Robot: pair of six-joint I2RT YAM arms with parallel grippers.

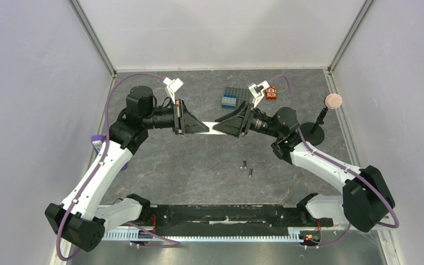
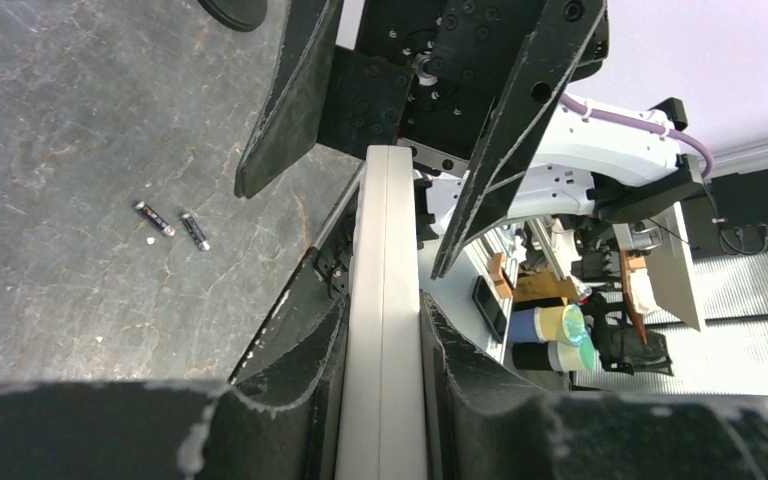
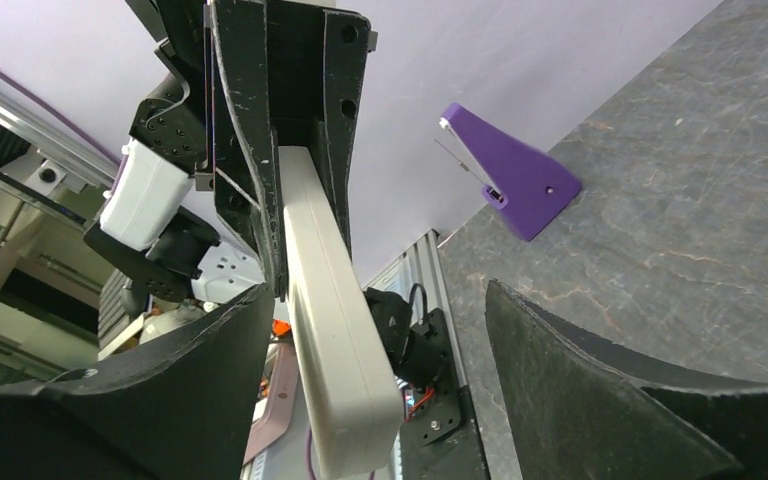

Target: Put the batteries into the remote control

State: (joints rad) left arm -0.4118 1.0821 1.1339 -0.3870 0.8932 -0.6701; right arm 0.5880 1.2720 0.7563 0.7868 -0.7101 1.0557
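Observation:
The remote control (image 1: 214, 128) is a slim white bar held level above the table between my two grippers. My left gripper (image 1: 205, 127) is shut on one end of it; in the left wrist view the bar (image 2: 385, 250) runs straight out from between the left gripper's (image 2: 382, 310) jaws. My right gripper (image 1: 221, 126) is open around the other end. In the right wrist view the remote (image 3: 332, 330) lies close to the left finger (image 3: 160, 400) of the right gripper (image 3: 378, 290), well clear of the right finger. Two batteries (image 1: 243, 164) (image 1: 250, 172) lie on the table in front, also in the left wrist view (image 2: 155, 218) (image 2: 195, 231).
A blue and grey stud plate (image 1: 229, 99) and a small red object (image 1: 271, 94) sit at the back. A stand with a round pink disc (image 1: 333, 100) is at the right. A purple wedge (image 3: 505, 175) lies near the left wall.

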